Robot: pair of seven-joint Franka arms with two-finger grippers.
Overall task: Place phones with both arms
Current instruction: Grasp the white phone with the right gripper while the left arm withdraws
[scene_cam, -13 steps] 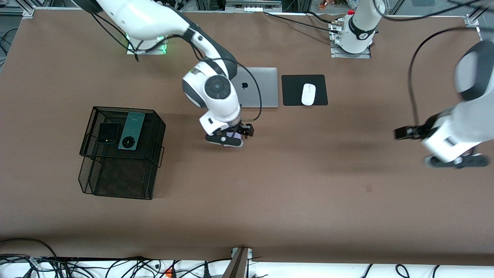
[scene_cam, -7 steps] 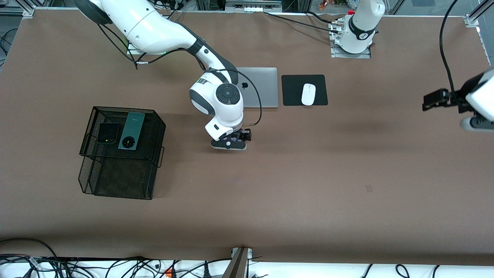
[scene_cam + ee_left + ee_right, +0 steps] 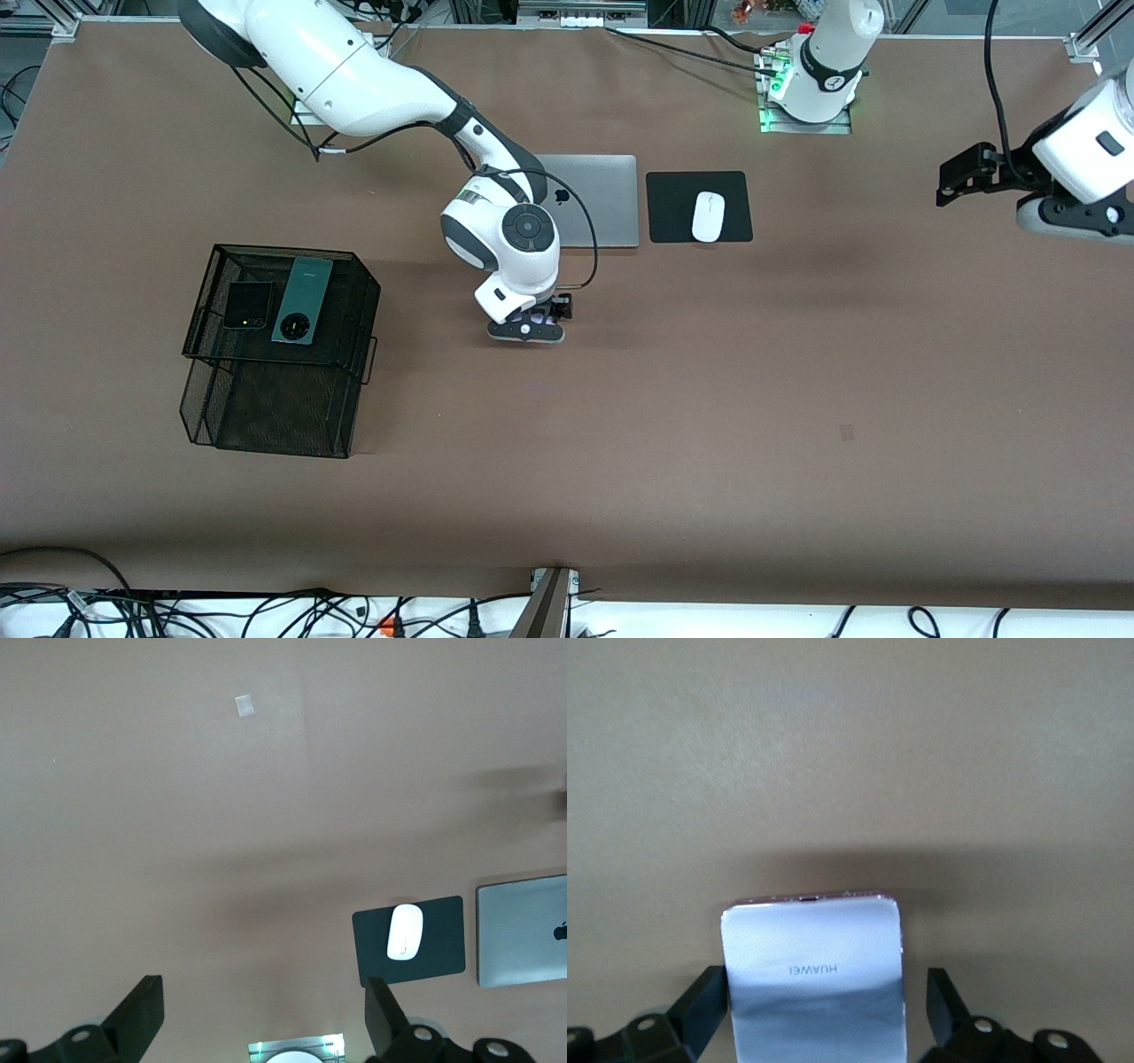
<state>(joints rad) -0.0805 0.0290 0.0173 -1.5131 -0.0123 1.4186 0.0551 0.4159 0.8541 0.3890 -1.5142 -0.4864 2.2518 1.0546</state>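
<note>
A small pale lilac-white phone (image 3: 815, 992) lies flat on the brown table, near the laptop's front edge. My right gripper (image 3: 824, 997) is low over it, open, with a finger on either side; one finger sits close to an edge, the other stands apart. In the front view the gripper (image 3: 527, 330) hides nearly all of that phone (image 3: 539, 315). A small black phone (image 3: 247, 305) and a long dark green phone (image 3: 301, 299) lie side by side on top of a black mesh basket (image 3: 345, 354). My left gripper (image 3: 1076, 220) is open and empty, high over the left arm's end of the table; it also shows in the left wrist view (image 3: 263, 997).
A closed grey laptop (image 3: 602, 199) and a white mouse (image 3: 708, 216) on a black pad (image 3: 673, 208) lie toward the bases. A small pale mark (image 3: 846, 431) is on the table.
My left arm has swung up and away toward its end of the table. My right gripper has turned square and settled lower around the lilac phone.
</note>
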